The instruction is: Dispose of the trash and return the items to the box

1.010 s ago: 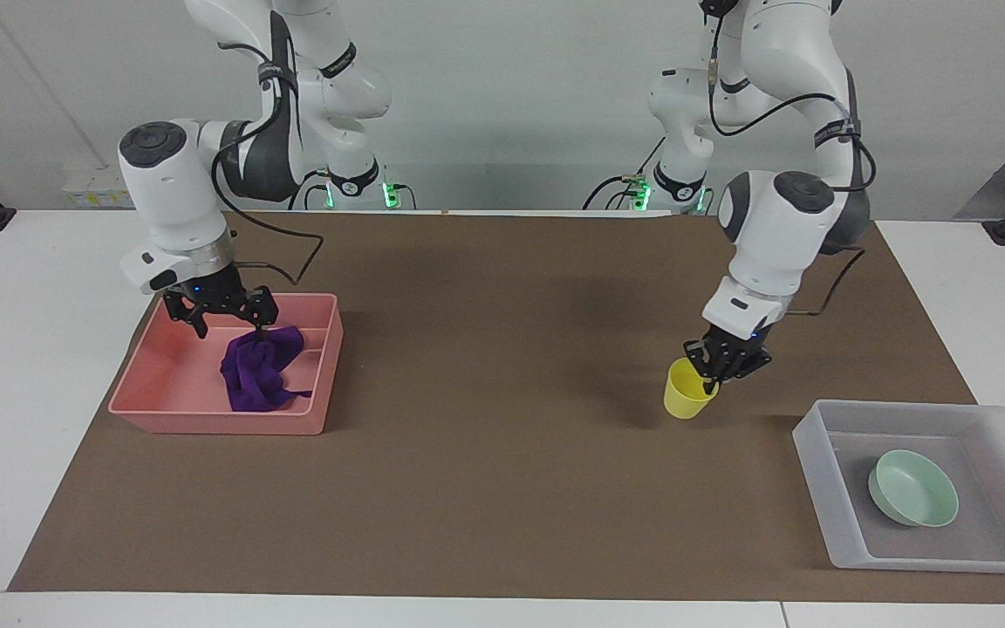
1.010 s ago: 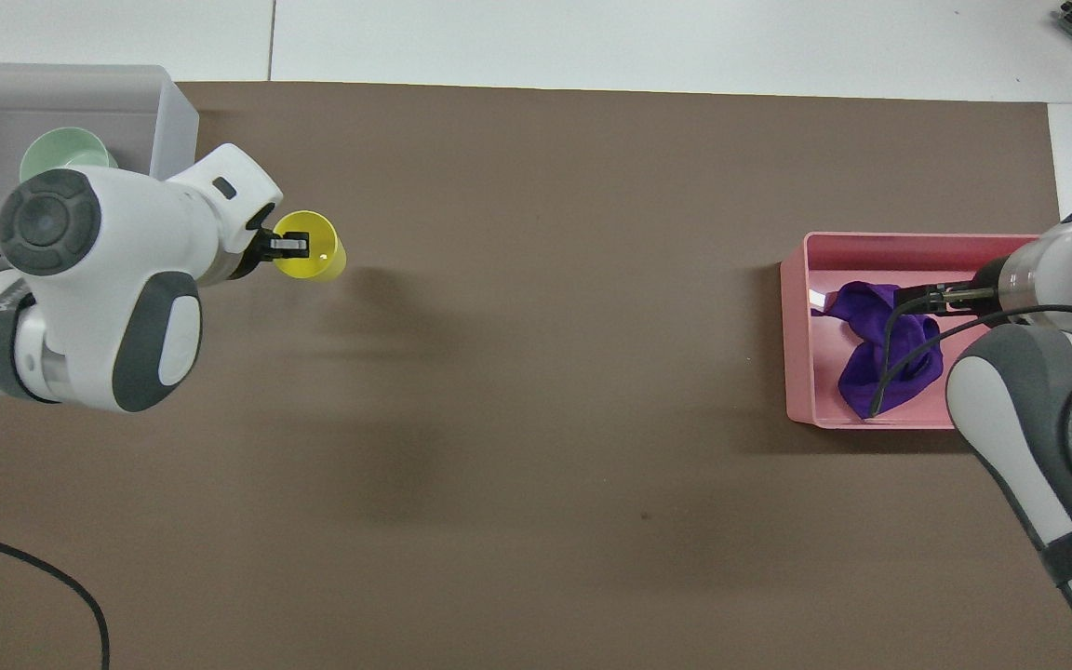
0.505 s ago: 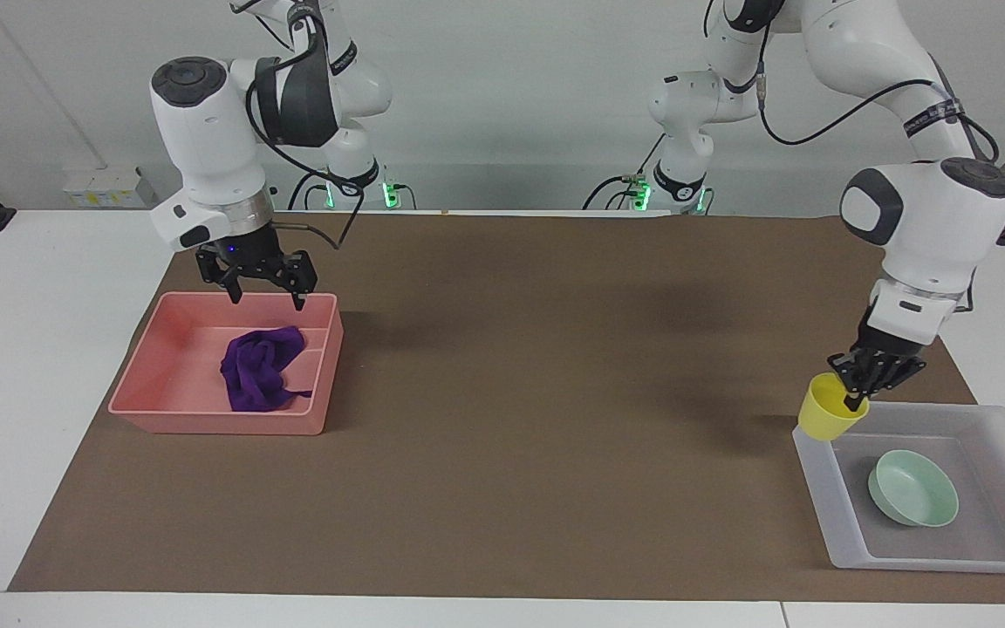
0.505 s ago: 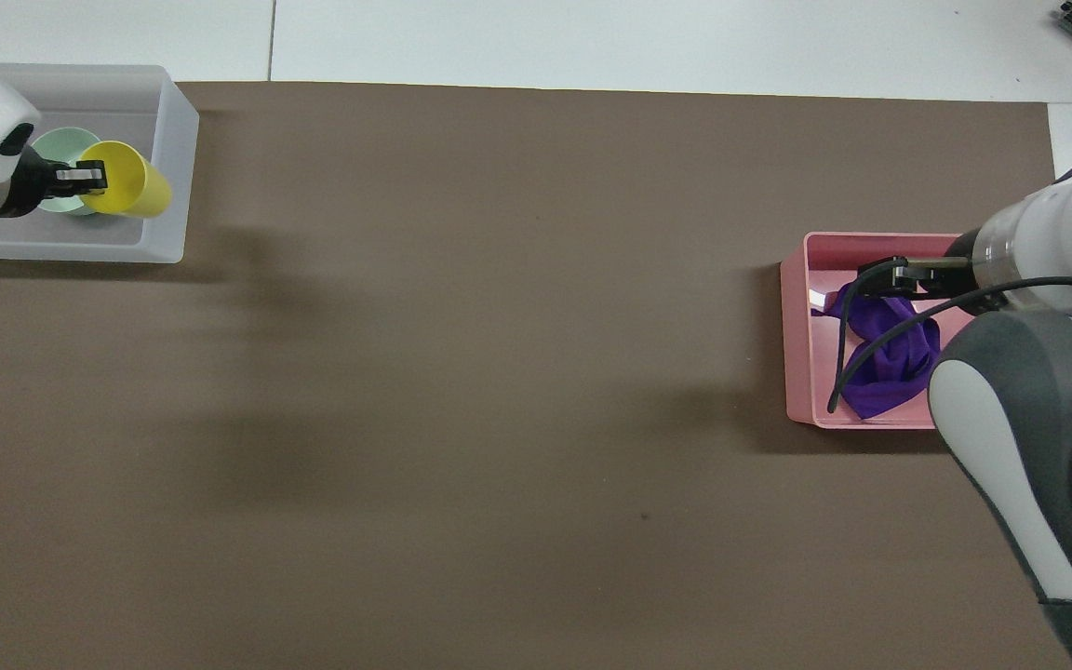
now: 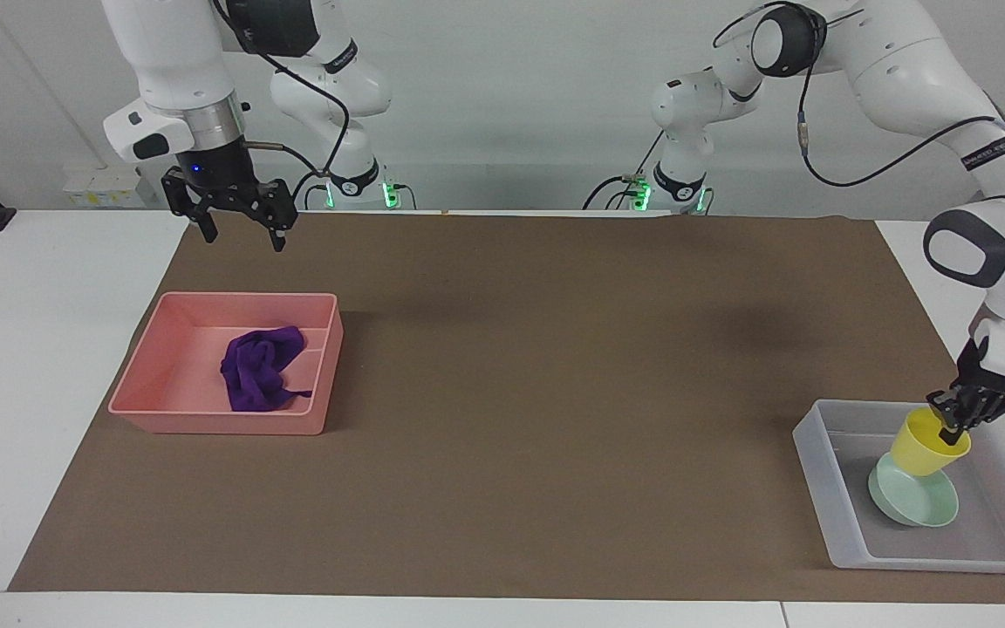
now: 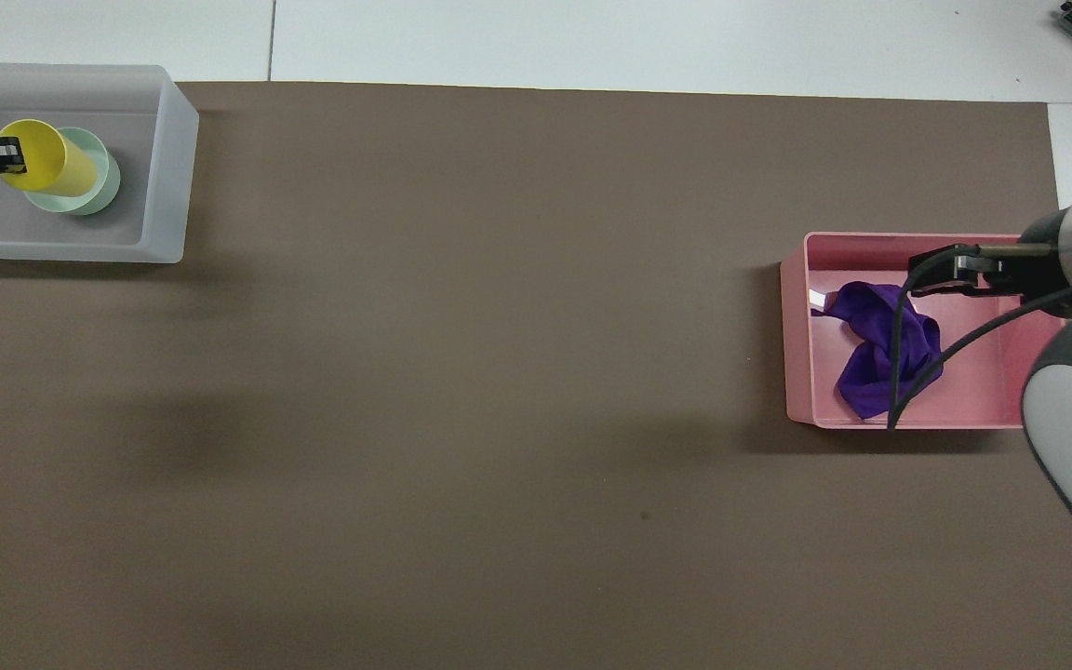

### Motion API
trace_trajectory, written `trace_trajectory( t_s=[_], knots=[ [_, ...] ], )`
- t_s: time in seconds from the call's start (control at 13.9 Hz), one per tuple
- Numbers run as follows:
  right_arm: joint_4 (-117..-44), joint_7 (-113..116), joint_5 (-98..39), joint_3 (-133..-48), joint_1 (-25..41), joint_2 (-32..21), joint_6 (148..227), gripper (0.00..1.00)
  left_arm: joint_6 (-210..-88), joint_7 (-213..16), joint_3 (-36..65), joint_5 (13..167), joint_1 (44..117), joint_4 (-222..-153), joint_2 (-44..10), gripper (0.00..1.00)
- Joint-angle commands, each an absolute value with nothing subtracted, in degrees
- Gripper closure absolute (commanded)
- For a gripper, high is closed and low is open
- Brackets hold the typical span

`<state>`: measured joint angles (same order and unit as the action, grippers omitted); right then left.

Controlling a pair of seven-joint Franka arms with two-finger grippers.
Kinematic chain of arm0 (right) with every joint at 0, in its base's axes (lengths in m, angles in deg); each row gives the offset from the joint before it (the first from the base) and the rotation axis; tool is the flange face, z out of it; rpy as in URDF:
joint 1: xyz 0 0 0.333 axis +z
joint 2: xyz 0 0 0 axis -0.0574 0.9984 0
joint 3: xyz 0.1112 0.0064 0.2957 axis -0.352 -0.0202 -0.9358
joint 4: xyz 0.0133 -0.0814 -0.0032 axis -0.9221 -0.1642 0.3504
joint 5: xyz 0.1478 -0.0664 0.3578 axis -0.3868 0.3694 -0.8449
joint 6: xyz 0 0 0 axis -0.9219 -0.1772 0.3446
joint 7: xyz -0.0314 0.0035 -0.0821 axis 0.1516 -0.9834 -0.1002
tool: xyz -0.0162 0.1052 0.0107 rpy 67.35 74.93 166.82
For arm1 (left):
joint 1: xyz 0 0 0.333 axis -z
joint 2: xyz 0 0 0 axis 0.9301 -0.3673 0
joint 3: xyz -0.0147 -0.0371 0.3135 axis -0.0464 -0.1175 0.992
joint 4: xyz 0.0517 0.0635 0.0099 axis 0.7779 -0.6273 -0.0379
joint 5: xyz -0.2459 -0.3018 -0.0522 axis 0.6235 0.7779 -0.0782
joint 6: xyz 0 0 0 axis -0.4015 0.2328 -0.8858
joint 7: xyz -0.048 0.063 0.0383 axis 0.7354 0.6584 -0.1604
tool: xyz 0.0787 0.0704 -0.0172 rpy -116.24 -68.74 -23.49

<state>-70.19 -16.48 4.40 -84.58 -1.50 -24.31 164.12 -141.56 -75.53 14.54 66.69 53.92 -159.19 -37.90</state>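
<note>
L gripper [image 5: 956,417] pinches the yellow cup [image 5: 928,444] by its rim, tilted over the green bowl [image 5: 917,499] inside the box [image 5: 825,488] at the table's corner. R gripper [image 5: 239,228], jaws wide & empty, hangs above the pink tray [image 5: 206,419]; purple rag [image 5: 258,371] lies in it.

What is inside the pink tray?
Only a crumpled purple cloth lies in the pink tray, toward the end nearer the table's middle. The rest of the floor shows bare. Whatever is under the cloth is covered.
</note>
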Motion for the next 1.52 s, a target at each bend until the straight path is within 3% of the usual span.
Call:
trace_trajectory(
  t_s=[0.0,0.94,1.01,1.23,1.3,1.44],
  knots=[
    [-66.9,-12.3,2.8,-84.4,-2.6,-24.2,159.3,0.00,-140.4,-74.1,13.4,67.8,52.5,-153.0,-43.1,1.00],
    [-68.8,-5.4,1.3,-84.4,-5.6,-26.6,158.2,0.00,-146.4,-74.3,13.9,70.9,52.0,-161.4,-42.7,1.00],
    [-68.8,-5.7,-0.6,-84.4,-5.8,-26.6,157.8,0.00,-146.3,-74.3,13.9,70.8,52.1,-161.3,-42.7,0.79],
    [-68.9,-5.9,-0.7,-84.4,-6.1,-26.8,156.1,0.00,-142.8,-74.0,13.9,70.0,52.1,-159.5,-42.6,0.66],
    [-68.9,-5.7,0.5,-84.4,-6.1,-26.7,156.5,0.00,-142.4,-73.6,13.7,70.0,51.9,-159.5,-42.5,0.42],
    [-69.0,-5.3,2.5,-84.5,-5.8,-26.8,156.9,0.00,-142.3,-72.0,13.8,70.1,52.3,-159.9,-40.9,0.22]
  ],
)
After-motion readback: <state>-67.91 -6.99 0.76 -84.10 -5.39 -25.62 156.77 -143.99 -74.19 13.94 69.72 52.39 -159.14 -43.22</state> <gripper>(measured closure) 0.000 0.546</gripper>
